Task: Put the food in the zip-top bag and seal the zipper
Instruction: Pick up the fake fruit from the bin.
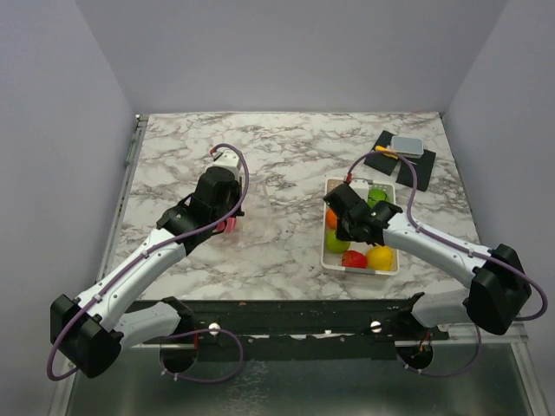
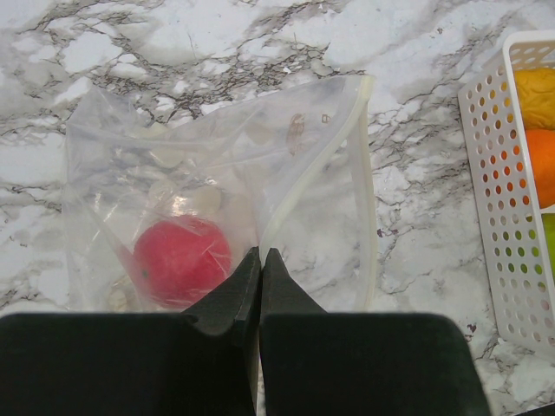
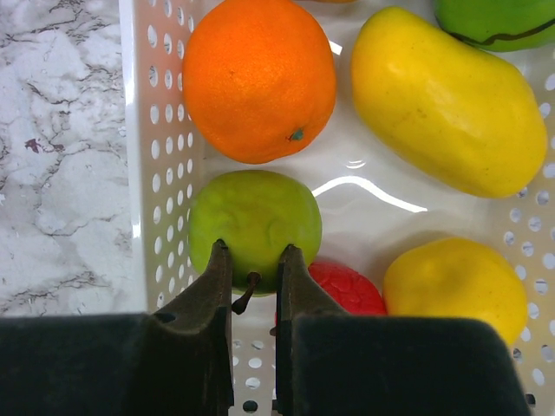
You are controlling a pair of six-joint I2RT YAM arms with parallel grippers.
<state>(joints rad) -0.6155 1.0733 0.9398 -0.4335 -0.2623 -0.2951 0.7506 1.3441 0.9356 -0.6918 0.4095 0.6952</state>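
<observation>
The clear zip-top bag point(image 2: 217, 165) is held up by its mouth with a red fruit point(image 2: 180, 260) inside. Its pale zipper point(image 2: 303, 186) runs down to my left gripper point(image 2: 261, 253), which is shut on the bag's mouth edge. In the top view that gripper point(image 1: 227, 224) is left of centre. The remaining food lies in a white basket point(image 3: 160, 173): an orange point(image 3: 258, 78), a yellow mango point(image 3: 447, 100), a lemon point(image 3: 455, 286), a red piece point(image 3: 347, 290) and a green apple point(image 3: 251, 212). My right gripper point(image 3: 253, 251) is shut on the apple, its stem between the fingers.
The white slotted basket point(image 1: 360, 270) stands right of centre, and its wall point(image 2: 503, 217) shows to the right of the bag. Dark pads with a grey block point(image 1: 401, 152) lie at the back right. Another green piece point(image 3: 499, 22) sits at the basket's far end.
</observation>
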